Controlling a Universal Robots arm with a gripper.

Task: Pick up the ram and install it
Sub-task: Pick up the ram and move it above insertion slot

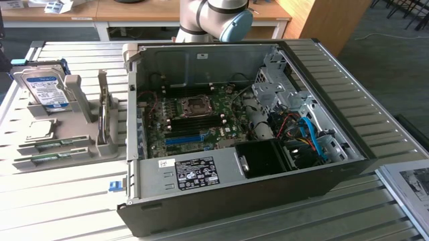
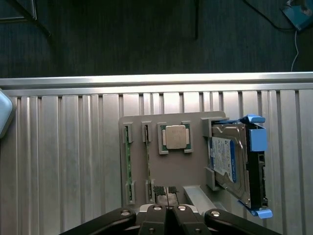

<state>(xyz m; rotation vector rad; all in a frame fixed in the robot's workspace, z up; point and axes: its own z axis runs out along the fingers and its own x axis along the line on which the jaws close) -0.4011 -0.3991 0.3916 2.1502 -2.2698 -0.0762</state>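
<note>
Count, approx. by kind: 1 desk (image 2: pixel 63 156). 1 PC case (image 1: pixel 221 201), lid off, w/ 1 mobo (image 1: pixel 201 123) inside and 1 blue slot (image 1: pixel 184 140) on it. 1 grey holder (image 2: pixel 190 169). In the holder: 2 ram sticks (image 2: pixel 128 164), incl. the 2nd stick (image 2: pixel 148 164); 1 CPU (image 2: pixel 175 136); 1 hard drive (image 2: pixel 226 159). 1 robot arm (image 1: pixel 214 15), w/ 1 claw (image 2: pixel 167 193).

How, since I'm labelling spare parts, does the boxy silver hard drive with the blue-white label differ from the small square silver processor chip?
The hard drive stands propped on edge; the processor chip lies flat in a recess. The drive is larger and oblong, the chip small and square. The drive bears a printed label; the chip's top is bare. Both sit on the grey holder.
</note>
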